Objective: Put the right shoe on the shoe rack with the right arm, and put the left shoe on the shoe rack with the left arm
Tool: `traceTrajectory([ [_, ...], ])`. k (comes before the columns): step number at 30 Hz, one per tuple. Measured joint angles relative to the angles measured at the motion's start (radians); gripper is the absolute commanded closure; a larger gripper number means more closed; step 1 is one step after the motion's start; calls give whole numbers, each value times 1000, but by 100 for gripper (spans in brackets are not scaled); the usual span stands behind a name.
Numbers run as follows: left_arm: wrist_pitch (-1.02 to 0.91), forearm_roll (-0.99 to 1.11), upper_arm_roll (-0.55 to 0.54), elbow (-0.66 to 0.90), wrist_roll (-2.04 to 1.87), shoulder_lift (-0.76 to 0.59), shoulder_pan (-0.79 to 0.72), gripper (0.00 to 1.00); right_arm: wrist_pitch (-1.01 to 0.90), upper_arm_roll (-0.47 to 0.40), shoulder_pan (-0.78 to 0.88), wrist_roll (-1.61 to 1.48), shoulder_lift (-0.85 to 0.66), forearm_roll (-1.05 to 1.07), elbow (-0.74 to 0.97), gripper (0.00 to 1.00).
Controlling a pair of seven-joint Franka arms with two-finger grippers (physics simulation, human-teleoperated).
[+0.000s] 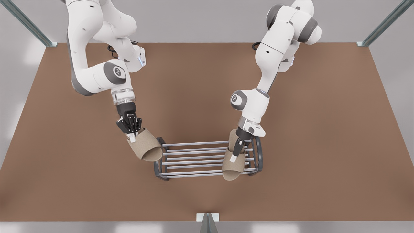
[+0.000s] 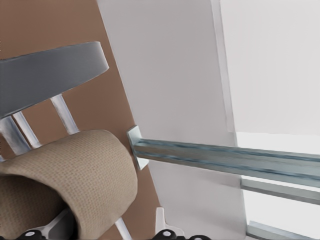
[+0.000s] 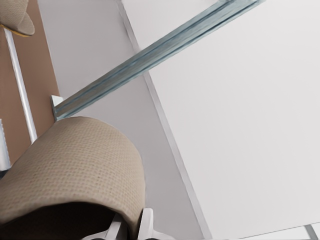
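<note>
We see the right gripper (image 1: 132, 131) clenched on the right shoe (image 1: 147, 147) just off the shoe rack's (image 1: 194, 152) end at the front view's left, toe pointing rackward, while the left gripper (image 1: 236, 154) is open around the left shoe (image 1: 232, 170), which lies on the bars at the opposite end.

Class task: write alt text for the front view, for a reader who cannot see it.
Two white robot arms reach over a brown table to a low shoe rack. The left tool is open around the left shoe on the bars at the front view's right; the right tool holds the right shoe tilted beside the other end.
</note>
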Motion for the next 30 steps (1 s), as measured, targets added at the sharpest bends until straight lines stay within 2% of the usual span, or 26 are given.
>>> traceTrajectory([
  [4, 2, -5, 0, -63, -21, -37, -2, 0, 20, -1, 82, 14, 45, 38, 77, 79],
  [7, 2, -7, -1, -181, -35, -148, -9, 0, 28, -5, 146, 23, 115, 95, 137, 79],
  [11, -15, -21, 24, -415, -49, -492, -43, 0, 26, -16, 214, 33, 175, 188, 157, 79],
  [13, -83, -17, 174, -441, -43, -627, -129, 0, 22, -38, 244, 37, 218, 218, 194, 79],
  [15, -235, 144, 379, -364, -23, -654, -222, 0, 16, -69, 267, 41, 269, 236, 241, 79],
  [16, -356, 285, 450, -240, -14, -607, -198, 0, 13, -82, 272, 42, 295, 241, 264, 79],
  [18, -606, 530, 503, -48, 9, -522, -71, 0, 7, -93, 276, 46, 341, 257, 298, 79],
  [20, -862, 724, 507, 88, 52, -452, 36, 0, -5, -105, 289, 49, 397, 279, 334, 79],
  [23, -1226, 916, 195, 245, 126, -403, 276, 0, -21, -125, 311, 53, 459, 310, 377, 78],
  [24, -1327, 961, 85, 267, 151, -402, 356, 0, -28, -128, 314, 54, 471, 323, 382, 50],
  [25, -1414, 1002, 1, 277, 177, -416, 422, 0, -38, -130, 315, 55, 480, 336, 381, 29],
  [26, -1487, 1034, -60, 279, 203, -429, 476, 0, -49, -131, 322, 57, 488, 352, 380, 21],
  [27, -1548, 1058, -118, 278, 227, -430, 533, 0, -59, -132, 326, 58, 494, 365, 379, 19],
  [29, -1643, 1089, -169, 280, 275, -388, 601, 0, -76, -133, 330, 59, 500, 383, 374, 16],
  [30, -1679, 1099, -179, 281, 298, -373, 618, 0, -81, -133, 331, 60, 501, 389, 373, 9],
])
